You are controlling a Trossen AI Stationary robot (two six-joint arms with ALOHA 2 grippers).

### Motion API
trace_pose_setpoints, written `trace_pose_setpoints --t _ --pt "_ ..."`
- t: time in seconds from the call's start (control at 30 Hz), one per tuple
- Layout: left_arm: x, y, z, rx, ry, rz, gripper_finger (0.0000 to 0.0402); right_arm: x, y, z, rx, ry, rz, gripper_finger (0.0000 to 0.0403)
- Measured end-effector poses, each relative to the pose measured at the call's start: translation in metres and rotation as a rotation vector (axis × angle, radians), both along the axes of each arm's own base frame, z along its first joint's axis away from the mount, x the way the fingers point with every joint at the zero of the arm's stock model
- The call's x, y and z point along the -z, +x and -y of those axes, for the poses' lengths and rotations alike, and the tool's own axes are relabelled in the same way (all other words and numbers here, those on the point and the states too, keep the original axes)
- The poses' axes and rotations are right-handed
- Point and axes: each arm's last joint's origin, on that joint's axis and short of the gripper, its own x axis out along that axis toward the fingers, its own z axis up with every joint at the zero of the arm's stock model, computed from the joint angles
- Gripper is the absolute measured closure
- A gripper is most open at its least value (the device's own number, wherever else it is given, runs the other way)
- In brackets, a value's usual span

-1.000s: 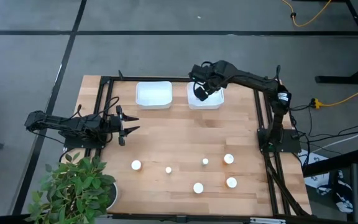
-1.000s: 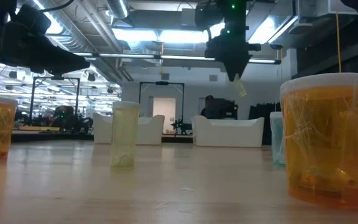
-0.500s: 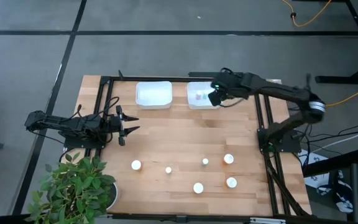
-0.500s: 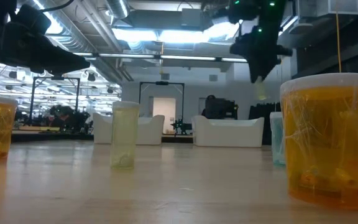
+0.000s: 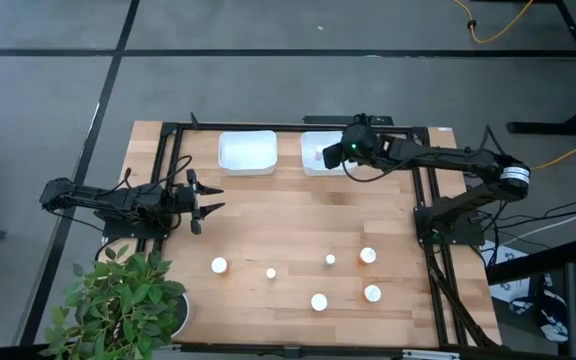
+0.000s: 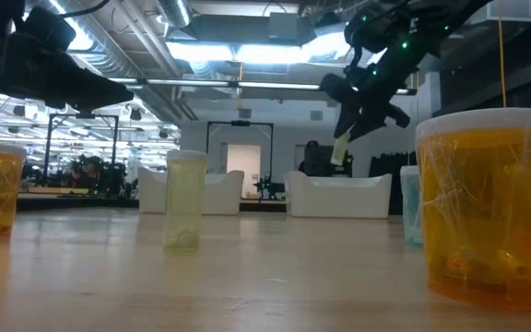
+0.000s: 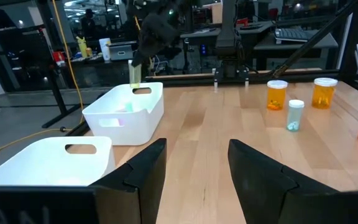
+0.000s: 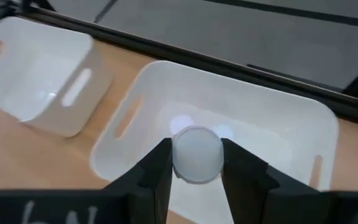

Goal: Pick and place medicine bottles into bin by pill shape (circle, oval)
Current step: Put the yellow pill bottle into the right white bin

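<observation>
The right gripper (image 8: 194, 163) is clamped on a small medicine bottle (image 8: 196, 154) with a round, matte white cap; in the low view its body looks pale and greenish (image 6: 341, 150), hanging tilted above the right bin (image 5: 320, 155). That bin is smooth white plastic with rounded corners and slotted handles, and a couple of pale bottles already lie inside. Its twin, the left bin (image 5: 247, 153), sits just beside it along the table's far edge. The left gripper (image 5: 209, 198) waits near the left edge, fingers parted around nothing. Six white-capped bottles (image 5: 319, 301) stand scattered across the near half of the pale wooden table (image 5: 288, 220), orange and clear plastic, leaving a wide bare stretch of planks between them and the bins
</observation>
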Motion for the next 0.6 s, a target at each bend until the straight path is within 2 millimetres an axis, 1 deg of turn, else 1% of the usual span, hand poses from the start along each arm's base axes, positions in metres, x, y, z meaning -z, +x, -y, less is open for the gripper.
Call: trace_pose_setpoints --t 0.1,0.33,0.47,0.6 --pt "0.0 0.0 0.0 0.0 0.0 0.0 0.0235 0.004 -0.002 0.006 0.049 -0.022 -0.034 0.0283" --pt "0.0 0.0 0.0 -0.001 -0.007 0.001 0.0235 0.004 -0.011 0.021 0.141 -0.05 -0.062 0.0283" --pt "0.0 0.0 0.0 -0.001 -0.005 0.001 0.0235 0.012 -0.014 0.031 0.158 -0.017 -0.082 0.0283" --pt "0.0 0.0 0.0 0.001 0.02 -0.005 0.0235 0.025 -0.01 0.037 0.14 0.035 -0.107 0.0283"
